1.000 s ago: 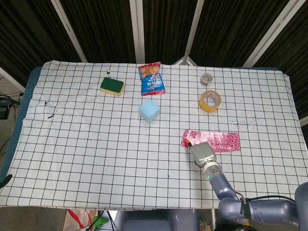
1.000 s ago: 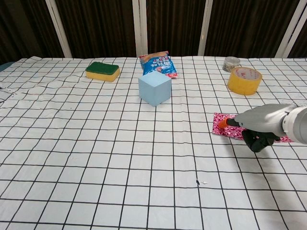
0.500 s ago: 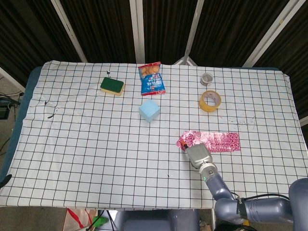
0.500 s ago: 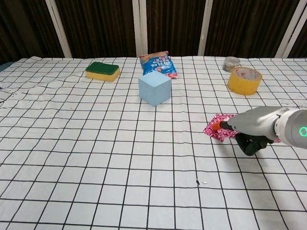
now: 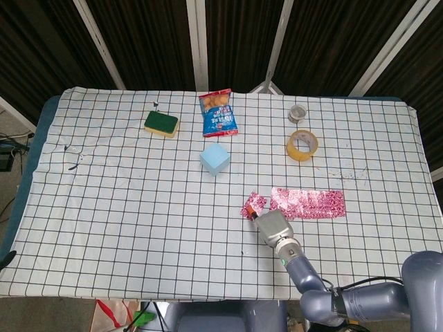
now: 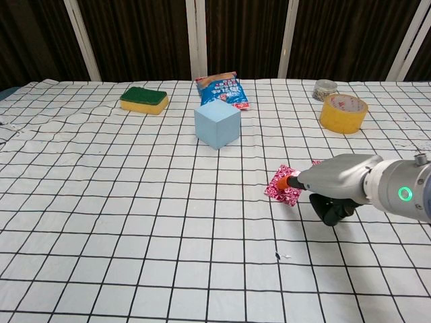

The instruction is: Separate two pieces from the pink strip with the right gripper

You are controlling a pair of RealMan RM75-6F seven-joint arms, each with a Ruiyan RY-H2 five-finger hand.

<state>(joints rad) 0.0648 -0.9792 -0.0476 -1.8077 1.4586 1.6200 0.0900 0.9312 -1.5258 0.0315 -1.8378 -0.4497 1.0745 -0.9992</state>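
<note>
A small pink foil piece (image 5: 252,205) (image 6: 283,190) lies apart from the pink strip (image 5: 308,203), a short gap to the strip's left. My right hand (image 5: 272,225) (image 6: 330,182) reaches in from the front right and holds the piece's near edge at its orange fingertip (image 6: 279,182). The other fingers curl under the palm. In the chest view the hand hides nearly all of the strip. The rest of the strip lies flat on the checked cloth. My left hand's dark tip shows at the left edge of the head view.
A light blue cube (image 5: 215,159) (image 6: 217,124) stands at mid table. Behind it lie a snack bag (image 5: 219,114), a green and yellow sponge (image 5: 161,124), a yellow tape roll (image 5: 302,144) and a small jar (image 5: 298,112).
My right hand slid left and toward the front, taking the strip's left end with it. That end turned, then came off as a separate piece.
</note>
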